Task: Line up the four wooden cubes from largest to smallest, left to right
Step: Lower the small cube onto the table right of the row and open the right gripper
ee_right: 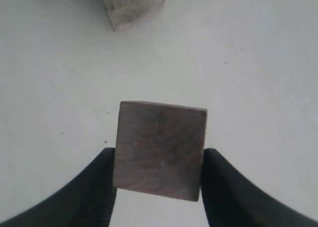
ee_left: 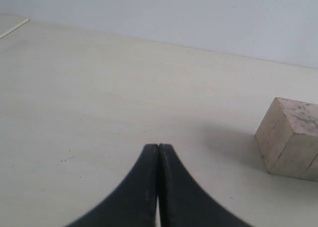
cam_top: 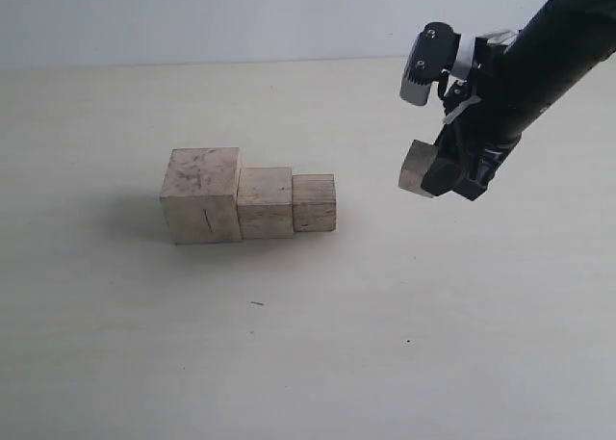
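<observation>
Three pale wooden cubes stand touching in a row on the table: the largest (cam_top: 202,194) at the left, a medium one (cam_top: 266,201), then a smaller one (cam_top: 314,202). The fourth, smallest cube (cam_top: 417,168) hangs in the air to the right of the row, with my right gripper (cam_top: 430,175) shut on it. The right wrist view shows that cube (ee_right: 160,148) clamped between the two black fingers (ee_right: 102,187), with a corner of a row cube (ee_right: 131,6) beyond. My left gripper (ee_left: 158,147) is shut on nothing over bare table, with the largest cube (ee_left: 290,137) off to one side. It does not show in the exterior view.
The table (cam_top: 308,363) is pale and plain, with a light wall behind it. The right arm (cam_top: 549,55) reaches in from the upper right. A thin pale strip (ee_left: 14,28) lies at the far table edge in the left wrist view.
</observation>
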Controlling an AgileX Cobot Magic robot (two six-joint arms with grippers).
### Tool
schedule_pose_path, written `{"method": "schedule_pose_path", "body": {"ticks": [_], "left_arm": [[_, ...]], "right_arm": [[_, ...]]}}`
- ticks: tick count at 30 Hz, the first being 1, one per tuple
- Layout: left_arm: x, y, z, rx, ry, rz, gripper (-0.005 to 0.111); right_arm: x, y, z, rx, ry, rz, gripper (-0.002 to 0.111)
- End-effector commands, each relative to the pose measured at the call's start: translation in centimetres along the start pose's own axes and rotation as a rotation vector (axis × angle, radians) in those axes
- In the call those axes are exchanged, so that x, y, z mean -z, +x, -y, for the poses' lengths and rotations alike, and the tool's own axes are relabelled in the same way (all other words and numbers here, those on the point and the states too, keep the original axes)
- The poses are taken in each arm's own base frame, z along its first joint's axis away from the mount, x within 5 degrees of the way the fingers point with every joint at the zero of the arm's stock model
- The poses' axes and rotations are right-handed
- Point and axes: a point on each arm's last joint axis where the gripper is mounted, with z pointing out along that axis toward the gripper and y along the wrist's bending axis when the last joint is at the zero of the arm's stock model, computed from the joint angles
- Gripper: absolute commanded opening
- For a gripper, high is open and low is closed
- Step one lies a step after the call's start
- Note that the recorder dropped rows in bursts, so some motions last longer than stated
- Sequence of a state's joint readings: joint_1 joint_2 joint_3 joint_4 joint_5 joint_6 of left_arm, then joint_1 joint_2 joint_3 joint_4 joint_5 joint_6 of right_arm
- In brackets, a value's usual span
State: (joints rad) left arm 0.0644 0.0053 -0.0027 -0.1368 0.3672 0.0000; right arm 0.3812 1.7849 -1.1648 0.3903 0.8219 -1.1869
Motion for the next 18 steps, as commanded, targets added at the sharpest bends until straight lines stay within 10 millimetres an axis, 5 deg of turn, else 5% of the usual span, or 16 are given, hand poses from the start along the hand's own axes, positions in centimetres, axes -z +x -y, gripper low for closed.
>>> {"method": "schedule_pose_path", "body": {"ticks": [1, 11, 18], "left_arm": [[0.0, 0.0, 0.0, -0.001, 0.006, 0.012, 0.0], [0.0, 0.0, 0.0, -0.001, 0.006, 0.012, 0.0], [0.0, 0.0, 0.0, -0.001, 0.006, 0.012, 0.0]], "right_arm": [[-2.9, 0.2, 1.1, 0.031, -0.031, 0.005, 0.0], [-5.2, -1.7, 2.3, -0.019, -0.085, 0.059, 0.0], [-7.7, -1.2, 2.6, -0.039, -0.161, 0.024, 0.0]]}}
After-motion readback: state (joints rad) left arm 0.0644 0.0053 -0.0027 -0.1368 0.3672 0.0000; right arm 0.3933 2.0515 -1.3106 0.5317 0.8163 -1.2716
